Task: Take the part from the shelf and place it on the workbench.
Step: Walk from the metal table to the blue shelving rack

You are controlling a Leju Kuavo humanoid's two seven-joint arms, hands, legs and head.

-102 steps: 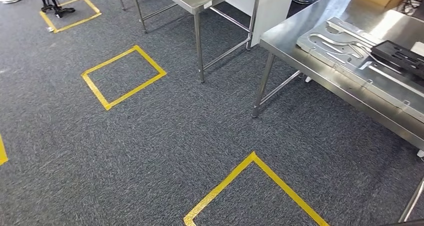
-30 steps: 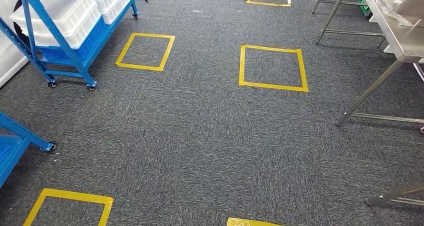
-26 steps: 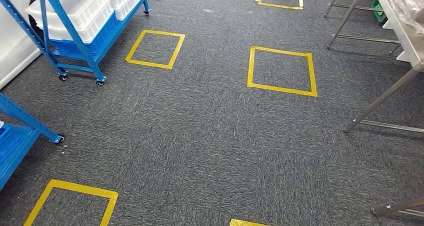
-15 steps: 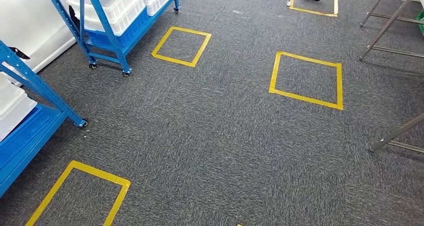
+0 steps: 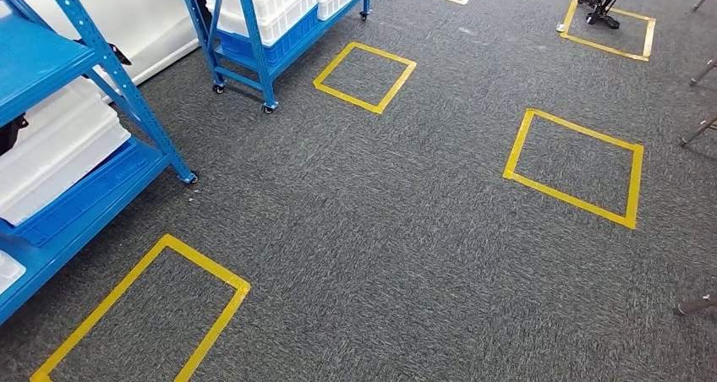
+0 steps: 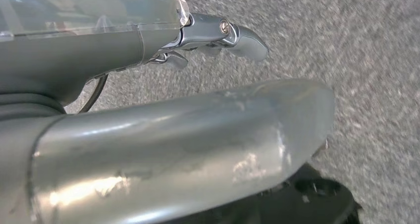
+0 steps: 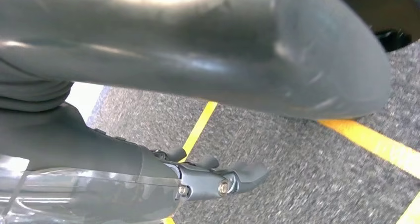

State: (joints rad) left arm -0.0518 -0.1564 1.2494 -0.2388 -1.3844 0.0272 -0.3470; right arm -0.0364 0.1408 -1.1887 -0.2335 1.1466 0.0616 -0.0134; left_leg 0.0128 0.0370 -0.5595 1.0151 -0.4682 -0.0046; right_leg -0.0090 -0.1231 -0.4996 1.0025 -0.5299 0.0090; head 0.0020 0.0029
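Note:
A blue shelf rack (image 5: 127, 95) stands at the left of the head view, with white bins (image 5: 51, 150) on its lower level. A small dark object (image 5: 8, 133) shows at the picture's left edge on that rack; I cannot tell what it is. My left hand (image 6: 163, 130) hangs over the grey carpet, its fingers (image 6: 237, 35) apart from the thumb and holding nothing. My right hand (image 7: 188, 50) hangs the same way above yellow floor tape, its fingers (image 7: 233, 177) holding nothing.
A second blue rack on castors (image 5: 254, 35) with white bins stands farther back. Yellow tape squares (image 5: 363, 76) (image 5: 575, 166) (image 5: 144, 314) mark the carpet. Metal table legs (image 5: 697, 133) (image 5: 695, 304) show at the right edge. A black stand (image 5: 602, 2) sits in a far square.
The camera has swung left: the steel workbench has left the picture and the blue racks have come in and grown larger at the left.

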